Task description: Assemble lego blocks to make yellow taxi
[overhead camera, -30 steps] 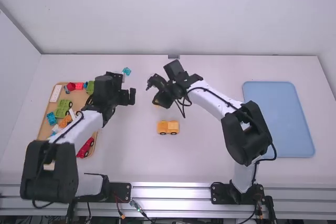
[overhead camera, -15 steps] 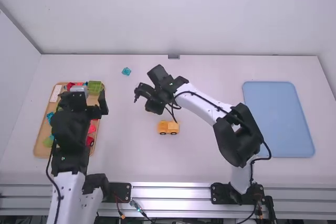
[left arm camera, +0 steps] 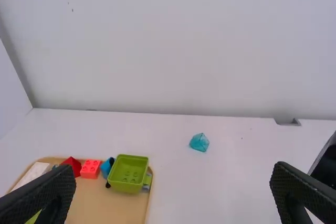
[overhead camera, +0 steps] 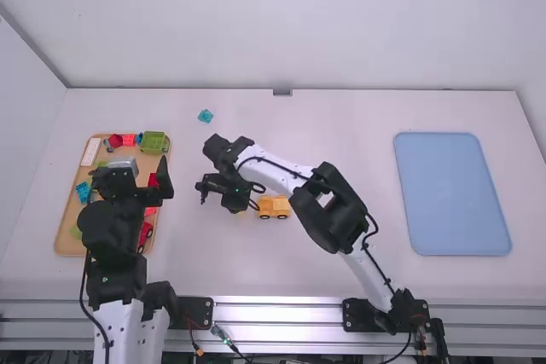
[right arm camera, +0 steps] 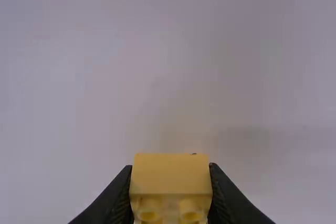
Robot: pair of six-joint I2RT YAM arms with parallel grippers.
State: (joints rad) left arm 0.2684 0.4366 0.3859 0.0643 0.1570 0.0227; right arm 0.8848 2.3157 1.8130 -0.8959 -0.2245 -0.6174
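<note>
Standing at the near edge of the white table point(overhead camera: 341, 270), two arms are seen. On the left side a wooden tray point(overhead camera: 70, 228) is placed, and in its nearer part a red car point(overhead camera: 146, 230) is kept. Near the middle of the table a yellow vehicle point(overhead camera: 274, 206) with black wheels is found, standing upright on its wheels. Just beside it, on the side toward the wooden tray, the right gripper point(overhead camera: 235, 204) is held low. Its two fingers are closed on a yellow block point(right arm camera: 170, 174), which is gripped from both sides; whether this block is touched to the vehicle cannot be told. On the right side a blue tray point(overhead camera: 452, 193) is laid flat. By the left gripper point(overhead camera: 130, 170), a place over the wooden tray is taken, and its fingers are kept wide apart. Farther in this same tray, a green wagon point(overhead camera: 153, 142), a red block point(overhead camera: 129, 139) and a white piece point(overhead camera: 90, 152) are contained. Still farther, outside the tray, a small teal piece point(overhead camera: 206, 115) is left on the table, and behind the table a pale wall point(overhead camera: 281, 23) is seen.
</note>
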